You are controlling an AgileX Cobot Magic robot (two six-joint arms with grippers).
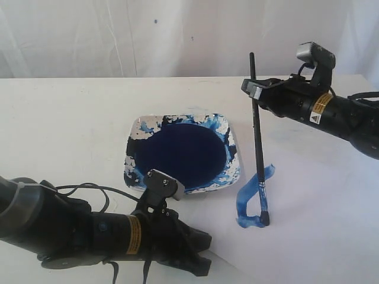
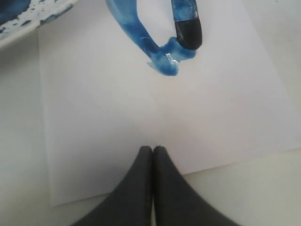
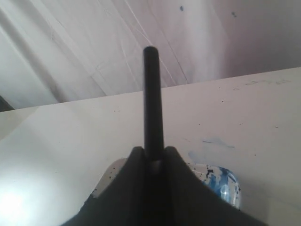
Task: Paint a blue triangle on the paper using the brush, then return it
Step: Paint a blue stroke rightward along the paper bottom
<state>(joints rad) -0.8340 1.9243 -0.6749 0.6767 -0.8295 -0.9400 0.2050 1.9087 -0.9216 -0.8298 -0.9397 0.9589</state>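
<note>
The brush (image 1: 258,148) stands almost upright, its black handle (image 3: 151,94) pinched between the jaws of my right gripper (image 1: 256,90) (image 3: 153,153), which is shut on it. Its dark wet tip (image 2: 188,30) touches the paper (image 1: 320,225) (image 2: 141,108) at a corner of the blue triangle strokes (image 1: 244,195) (image 2: 141,40). Only one slanted side and a short bottom stroke show. My left gripper (image 1: 201,254) (image 2: 153,149) is shut on nothing, low over the paper's near edge.
A square white dish (image 1: 235,155) (image 2: 28,21) (image 3: 221,183), splashed with blue and holding a dark navy pool of paint (image 1: 180,154), sits just left of the paper. A white cloth backdrop (image 1: 177,35) hangs behind the table. The left arm's cable (image 1: 89,188) loops along the arm.
</note>
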